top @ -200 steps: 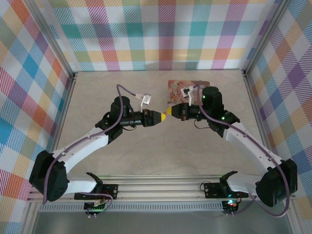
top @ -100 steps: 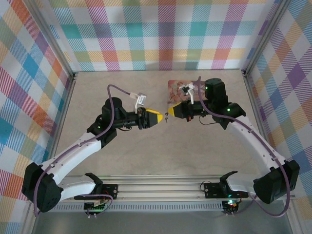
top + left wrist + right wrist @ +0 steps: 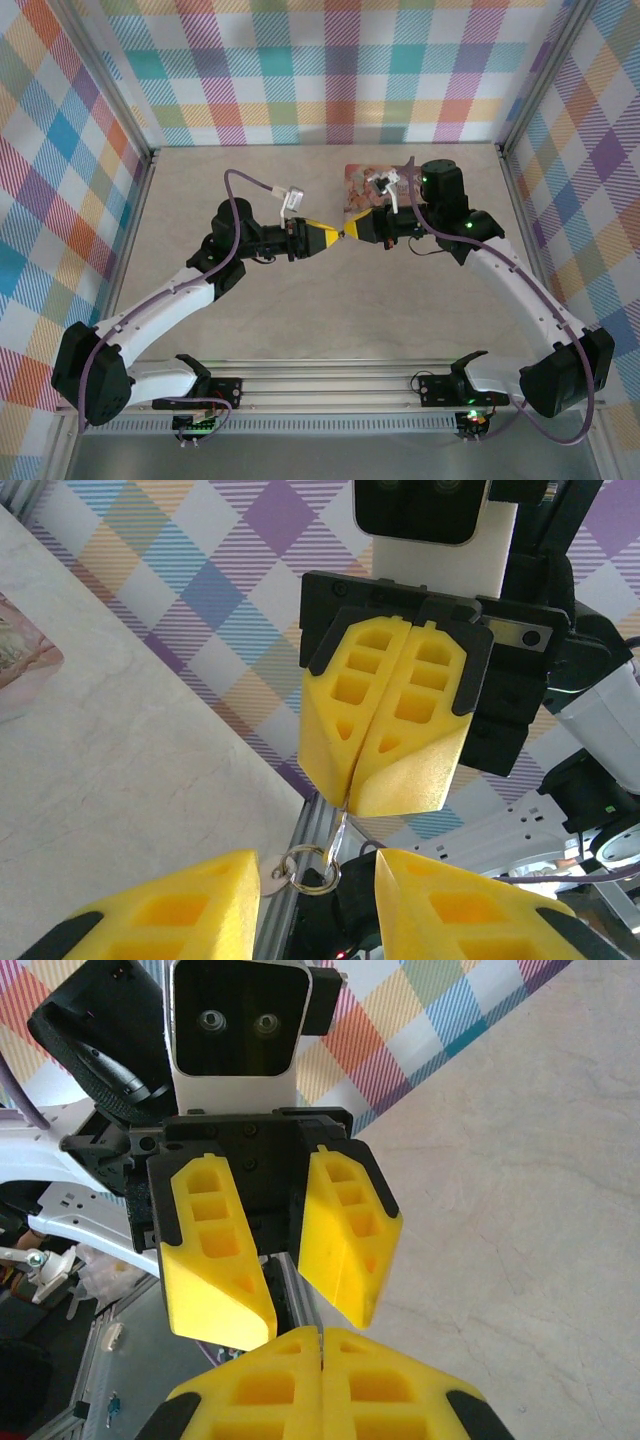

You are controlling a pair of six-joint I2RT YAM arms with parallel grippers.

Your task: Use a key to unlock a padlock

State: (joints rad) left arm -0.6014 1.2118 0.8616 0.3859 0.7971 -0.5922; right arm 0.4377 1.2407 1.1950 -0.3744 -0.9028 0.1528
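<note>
Top external: beige worktop (image 3: 330, 310), plaid walls (image 3: 330, 70), one pink packet (image 3: 358, 183). Left end effector (image 3: 315, 1315) apart; right end effector (image 3: 350, 805) clamped on one key (image 3: 340, 832).

We look down on the table (image 3: 300, 330) from above and behind, our wrist cameras sit close, each facing the other arm's yellow fingers (image 3: 340, 710), the spot all views share.
</note>
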